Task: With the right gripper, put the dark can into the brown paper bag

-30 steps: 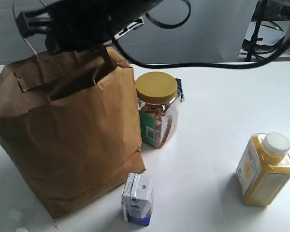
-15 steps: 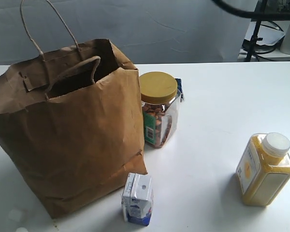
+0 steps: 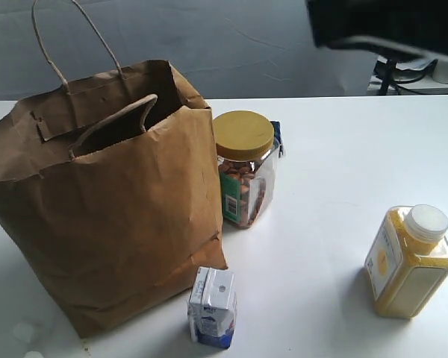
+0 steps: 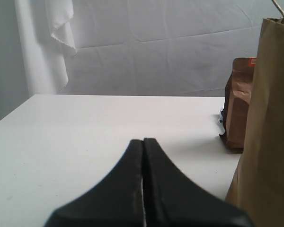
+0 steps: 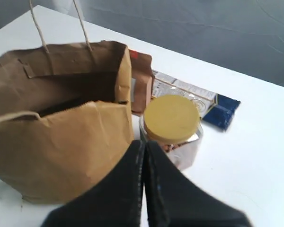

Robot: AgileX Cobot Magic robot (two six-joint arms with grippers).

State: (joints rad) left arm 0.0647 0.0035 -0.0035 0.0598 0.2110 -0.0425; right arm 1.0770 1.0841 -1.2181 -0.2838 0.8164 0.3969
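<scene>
The brown paper bag (image 3: pixel 104 224) stands open on the left of the white table, its cord handles up; the right wrist view looks down into its dark mouth (image 5: pixel 71 94). The dark can shows in no view. My right gripper (image 5: pixel 144 142) is shut with nothing between its fingers and hangs high to the right of bag and nut jar. In the exterior view only a black blur of the right arm (image 3: pixel 388 22) shows at the upper right. My left gripper (image 4: pixel 143 140) is shut and empty, low over the table beside the bag's wall (image 4: pixel 270 118).
A yellow-lidded nut jar (image 3: pixel 243 168) stands against the bag's right side. A small milk carton (image 3: pixel 213 307) lies at the bag's front corner. A yellow white-capped bottle (image 3: pixel 409 261) stands at the right. A brown pouch (image 5: pixel 141 80) and a blue packet (image 5: pixel 217 106) lie behind.
The black right arm that hung over the bag's mouth a second ago has pulled up and away to the right. The bag's mouth and handles now show uncovered.
</scene>
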